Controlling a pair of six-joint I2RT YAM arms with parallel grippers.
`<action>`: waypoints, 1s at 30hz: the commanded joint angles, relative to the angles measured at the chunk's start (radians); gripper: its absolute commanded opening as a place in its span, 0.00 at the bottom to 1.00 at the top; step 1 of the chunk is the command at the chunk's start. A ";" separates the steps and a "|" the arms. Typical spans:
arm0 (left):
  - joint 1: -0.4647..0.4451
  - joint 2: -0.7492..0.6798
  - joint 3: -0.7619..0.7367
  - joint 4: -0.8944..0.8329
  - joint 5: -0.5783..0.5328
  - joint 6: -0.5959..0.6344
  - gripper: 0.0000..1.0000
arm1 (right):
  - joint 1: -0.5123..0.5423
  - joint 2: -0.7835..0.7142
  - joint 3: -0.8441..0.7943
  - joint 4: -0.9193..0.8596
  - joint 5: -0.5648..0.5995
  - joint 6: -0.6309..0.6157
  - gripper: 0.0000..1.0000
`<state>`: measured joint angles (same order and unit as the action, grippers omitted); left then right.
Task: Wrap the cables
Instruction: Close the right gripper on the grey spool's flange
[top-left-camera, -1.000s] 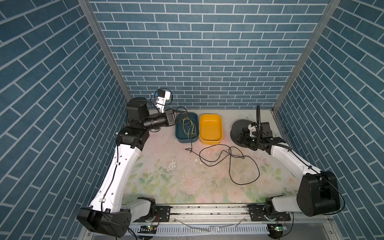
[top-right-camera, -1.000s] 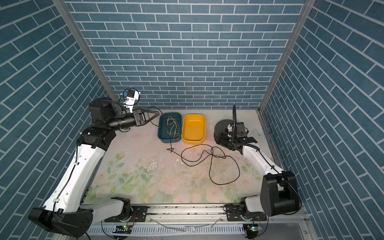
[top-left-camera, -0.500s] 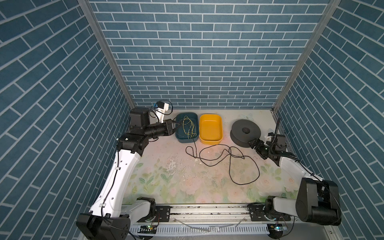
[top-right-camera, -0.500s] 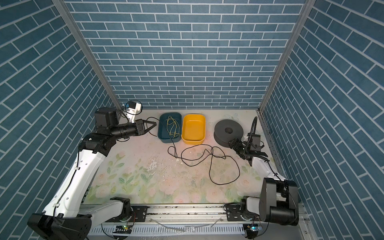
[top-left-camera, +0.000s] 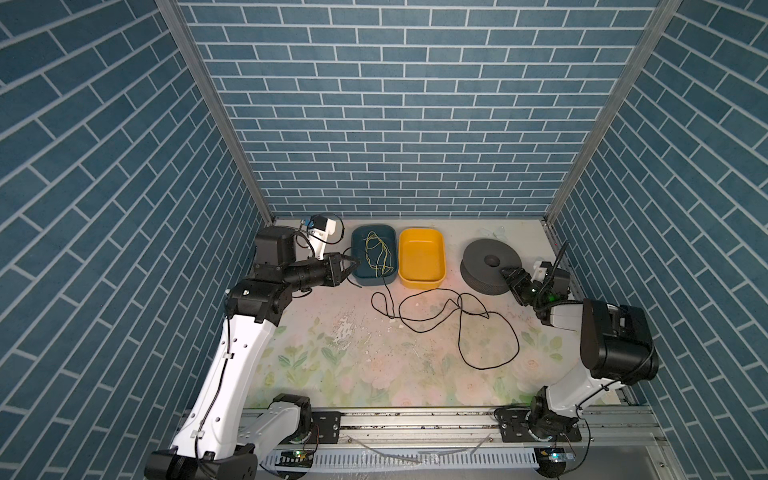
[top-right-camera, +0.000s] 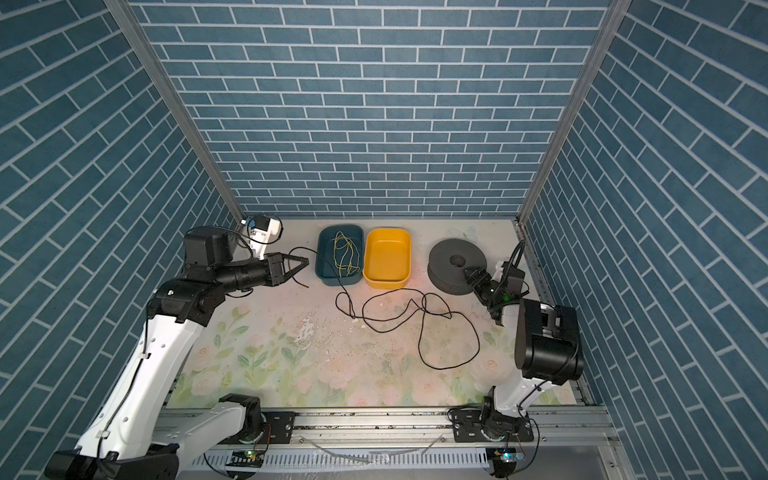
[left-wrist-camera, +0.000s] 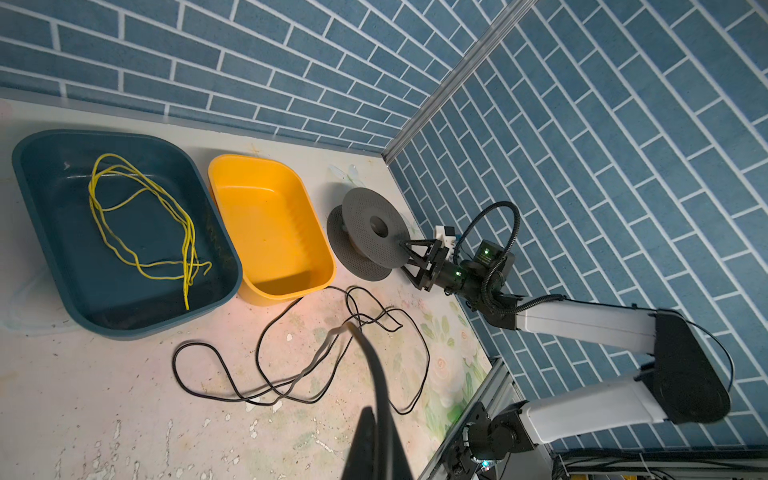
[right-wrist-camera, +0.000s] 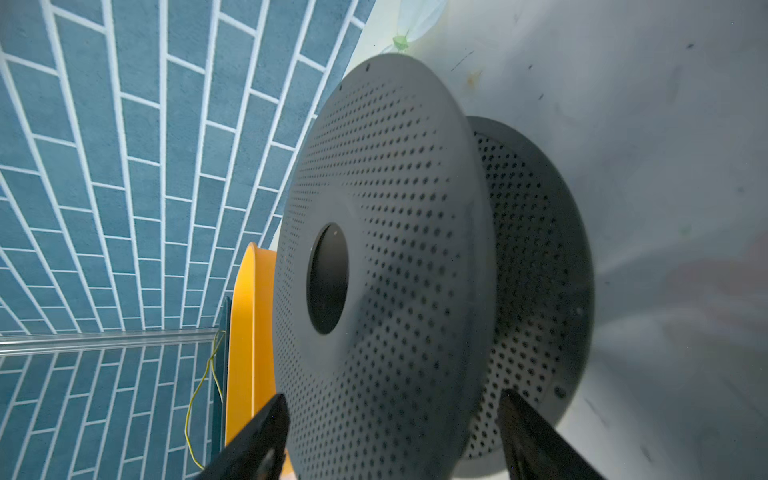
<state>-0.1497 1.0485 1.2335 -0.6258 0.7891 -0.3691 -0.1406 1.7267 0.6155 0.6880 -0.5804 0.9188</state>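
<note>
The cables are one thin black cord (top-left-camera: 459, 332) (top-right-camera: 419, 332) lying in loose loops on the floral mat, between the bins and the right arm. One end rises to my left gripper (top-left-camera: 356, 262) (top-right-camera: 306, 262), which is shut on it just left of the teal bin. In the left wrist view the cord (left-wrist-camera: 258, 349) runs out from the closed jaws of that gripper (left-wrist-camera: 370, 415). A dark grey perforated spool (top-left-camera: 484, 262) (top-right-camera: 449, 270) (right-wrist-camera: 395, 249) lies flat at the back right. My right gripper (top-left-camera: 509, 276) (right-wrist-camera: 390, 411) stands open, its fingers either side of the spool's upper flange rim.
A teal bin (top-left-camera: 355, 249) holding a thin yellow-green wire (top-left-camera: 378, 253) stands beside an empty yellow bin (top-left-camera: 442, 257) at the back centre. Blue brick walls close in three sides. A metal rail (top-left-camera: 415, 419) runs along the front edge.
My right gripper left the top of the spool, drew back to the right, and now sits at the spool's right rim. My left gripper has come down and forward with the cord.
</note>
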 joint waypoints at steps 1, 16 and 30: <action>0.006 -0.014 -0.011 -0.031 0.001 0.028 0.00 | -0.004 0.071 -0.003 0.297 -0.065 0.114 0.79; 0.006 -0.024 -0.007 -0.014 0.017 0.010 0.00 | -0.008 0.215 0.021 0.476 -0.099 0.196 0.12; 0.006 -0.018 0.001 0.024 0.004 -0.001 0.00 | 0.012 -0.317 0.150 -0.412 0.031 -0.220 0.00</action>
<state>-0.1490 1.0359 1.2171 -0.6315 0.7998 -0.3683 -0.1402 1.5253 0.6807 0.5484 -0.6235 0.8993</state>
